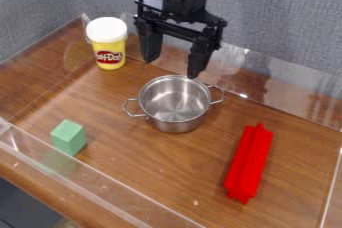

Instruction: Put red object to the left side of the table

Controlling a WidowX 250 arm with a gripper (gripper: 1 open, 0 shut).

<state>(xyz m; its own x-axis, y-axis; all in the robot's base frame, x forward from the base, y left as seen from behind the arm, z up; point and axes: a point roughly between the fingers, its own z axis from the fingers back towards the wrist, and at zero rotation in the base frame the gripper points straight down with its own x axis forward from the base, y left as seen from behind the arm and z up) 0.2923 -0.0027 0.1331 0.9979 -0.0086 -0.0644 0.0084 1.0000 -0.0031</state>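
Near edge: a low clear plastic wall (80,177) runs along the front of the brown wood-grain counter (134,142).
Green cube: a small green cube (70,136) sits near the front left corner, well apart from everything else.
Red object: the long bright red ridged rectangular bar (249,161) lies flat on the counter at the front right, its length running roughly front to back, free on all sides and not touched by anything.
Steel pot: a small shiny steel pot with two side handles (174,103) stands mid-counter, empty as far as I can see, between the red bar and the left half of the counter.
Yellow tub: a yellow tub with a white lid and a red label (107,44) stands at the back left.
Gripper: the black gripper (175,45) hangs pointing down over the back of the counter, just behind the pot; its jaws stand wide apart and hold nothing.
Step in hand: I judge the reach for the bar has yet to begin.
Doing it well: come down over the middle of the bar with the jaws set across its narrow width, so it lifts level.
Carrying: lift it high enough to pass over or around the pot.
Landing spot: bare wood on the left, between the cube and the tub, looks best.
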